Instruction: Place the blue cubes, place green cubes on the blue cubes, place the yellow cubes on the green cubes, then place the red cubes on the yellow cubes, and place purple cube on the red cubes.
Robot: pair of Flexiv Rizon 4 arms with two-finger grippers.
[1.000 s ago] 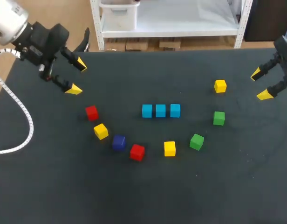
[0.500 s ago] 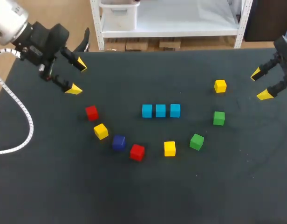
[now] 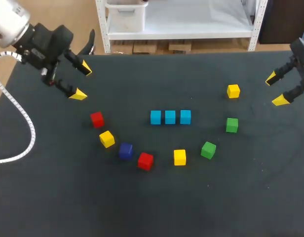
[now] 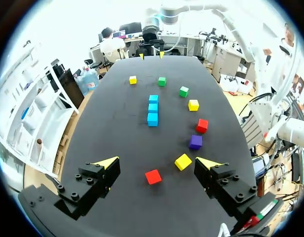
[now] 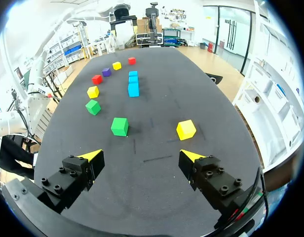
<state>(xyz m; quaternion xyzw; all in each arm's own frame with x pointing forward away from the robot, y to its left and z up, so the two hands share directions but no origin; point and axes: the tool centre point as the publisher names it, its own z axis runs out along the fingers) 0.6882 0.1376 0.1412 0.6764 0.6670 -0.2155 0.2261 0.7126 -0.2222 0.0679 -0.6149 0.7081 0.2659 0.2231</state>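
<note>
Blue cubes [image 3: 170, 117], three of them, stand close side by side in one row just above the middle of the head view, each directly on the black table [image 3: 142, 212]. Around and below them you see the other cubes in a loose arc. From the left come a red cube [image 3: 96, 119], a yellow cube [image 3: 106, 139], the purple cube [image 3: 125, 150], a second red cube [image 3: 145, 160] and a second yellow cube [image 3: 179, 157]. Then, going up the right side, come a green cube [image 3: 208, 149], a second green cube [image 3: 231, 125] and a third yellow cube [image 3: 233, 91]. Your left gripper [image 3: 82, 81] hangs at the upper left of the frame, its jaws wide apart with nothing between them. Your right gripper [image 3: 276, 89] is at the right edge, near the third yellow cube, its jaws also apart and holding nothing.
</note>
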